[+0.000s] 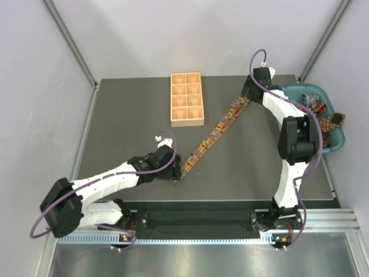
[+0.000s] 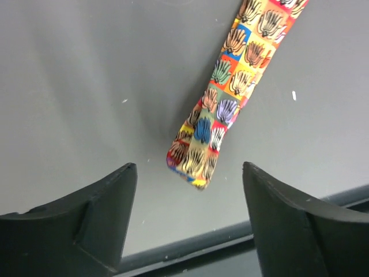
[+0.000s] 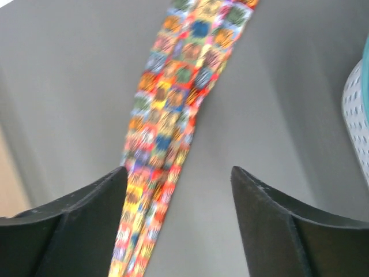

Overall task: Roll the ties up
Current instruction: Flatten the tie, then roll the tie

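My left pincer (image 2: 189, 171) stands wide open, low over the dark counter (image 1: 127, 127), and it holds nothing. The narrow end of the tie (image 2: 222, 109) lies flat on the counter just ahead of the gap between my two black fingers (image 2: 98, 213), with bare counter on either side of it. The cloth there is printed in small squares of yellow, orange, red and blue, each carrying a dark fan-like figure.

My right pincer (image 3: 179, 173) is also spread wide and grips nothing. The broader part of the same tie runs beneath it and passes under the finger on the left of that view; I cannot tell whether that finger touches the cloth.

From above, the tie stretches in one straight diagonal across the counter, from my left pincer near the front up to my right pincer at the back. The wooden tray (image 1: 187, 123) sits just left of it. More ties (image 1: 323, 112) lie heaped in the teal basket (image 1: 333, 145) at the right edge.
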`<state>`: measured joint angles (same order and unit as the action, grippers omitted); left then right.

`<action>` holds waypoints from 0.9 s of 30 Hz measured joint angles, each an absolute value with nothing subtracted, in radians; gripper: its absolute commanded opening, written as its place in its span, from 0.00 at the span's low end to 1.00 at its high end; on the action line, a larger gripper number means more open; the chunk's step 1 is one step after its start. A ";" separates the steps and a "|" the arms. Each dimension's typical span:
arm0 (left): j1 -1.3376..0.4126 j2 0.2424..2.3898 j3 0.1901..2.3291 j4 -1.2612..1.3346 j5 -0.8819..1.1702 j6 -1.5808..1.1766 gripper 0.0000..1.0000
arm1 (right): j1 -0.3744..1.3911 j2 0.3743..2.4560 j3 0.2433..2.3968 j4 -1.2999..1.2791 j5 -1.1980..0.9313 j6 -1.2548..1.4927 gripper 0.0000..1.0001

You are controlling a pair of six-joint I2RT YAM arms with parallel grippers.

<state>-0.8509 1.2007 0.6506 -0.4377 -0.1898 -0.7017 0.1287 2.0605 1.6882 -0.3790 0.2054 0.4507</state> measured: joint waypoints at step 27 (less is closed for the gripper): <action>-0.532 0.916 0.618 -0.479 -0.169 -0.677 0.63 | 1.023 1.341 0.694 0.011 0.114 0.400 0.52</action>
<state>-0.5316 0.9165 0.6182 -0.4789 -0.1688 -0.6765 1.0225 1.3411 0.6937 0.0109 0.1143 0.4004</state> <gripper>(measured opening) 0.633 0.456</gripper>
